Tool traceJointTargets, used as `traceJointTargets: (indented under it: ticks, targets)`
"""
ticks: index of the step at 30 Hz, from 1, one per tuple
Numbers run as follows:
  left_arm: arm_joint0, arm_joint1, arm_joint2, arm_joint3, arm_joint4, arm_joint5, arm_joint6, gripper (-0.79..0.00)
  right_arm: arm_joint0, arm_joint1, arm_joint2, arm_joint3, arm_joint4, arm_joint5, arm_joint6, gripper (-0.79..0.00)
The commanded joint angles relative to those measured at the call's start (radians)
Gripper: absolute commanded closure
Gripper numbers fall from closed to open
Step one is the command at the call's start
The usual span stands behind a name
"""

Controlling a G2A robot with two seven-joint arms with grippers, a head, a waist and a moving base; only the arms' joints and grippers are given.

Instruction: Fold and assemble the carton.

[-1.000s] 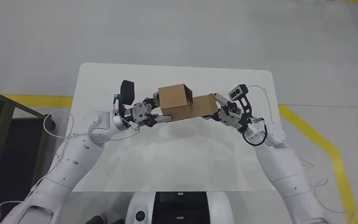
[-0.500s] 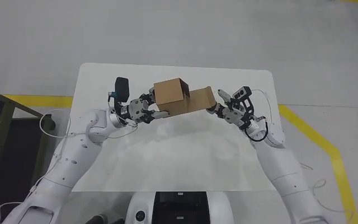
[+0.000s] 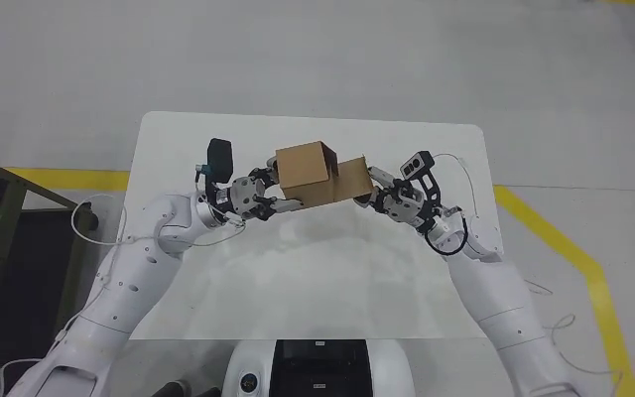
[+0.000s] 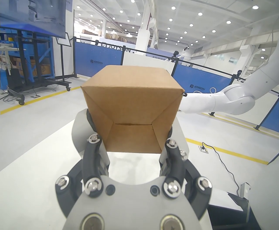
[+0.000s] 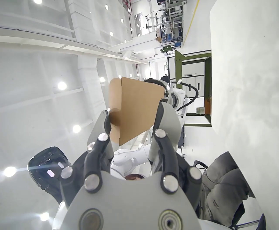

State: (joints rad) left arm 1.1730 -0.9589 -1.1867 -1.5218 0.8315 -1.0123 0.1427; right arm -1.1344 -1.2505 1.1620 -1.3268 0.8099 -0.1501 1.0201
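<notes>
Left fingers (image 4: 79,130) clamped, right fingers (image 5: 167,117) still closing, on smooth brown boxy cardboard carton (image 3: 308,174)

Bright, even hall light from overhead, with wide-angle bending in both wrist views.

Rows of round ceiling lamps (image 4: 200,13) are the light source. In the right wrist view they burn out to white flares. The table (image 3: 298,288) is glossy and carries a pale, mottled sheen. The carton (image 3: 303,171) has its upper face lit paler and its side toward the robot darker. In the left wrist view its inner flaps sit in soft shade. Straight lines lean and bow toward the edges of both wrist views.
</notes>
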Motion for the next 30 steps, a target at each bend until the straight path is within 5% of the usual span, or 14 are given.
traceJointTargets:
  ticks: [1, 15, 25, 30]
  targets:
    - [0.001, -0.001, 0.0, -0.003, 0.011, 0.0, -0.002, -0.268, -0.001, 0.0, -0.001, -0.008, -0.004, 0.002, 0.0, -0.354]
    - [0.01, -0.009, -0.013, -0.006, 0.117, 0.006, 0.042, -0.268, -0.015, 0.006, 0.023, -0.077, -0.052, -0.002, -0.028, -0.354]
    - [0.008, -0.017, -0.008, 0.002, 0.15, 0.01, 0.054, -0.268, -0.023, 0.001, 0.025, -0.069, 0.034, -0.012, 0.004, -0.262]
    - [0.01, -0.02, -0.01, -0.001, 0.185, 0.016, 0.061, -0.268, -0.005, -0.004, 0.013, -0.055, 0.044, -0.01, 0.004, -0.314]
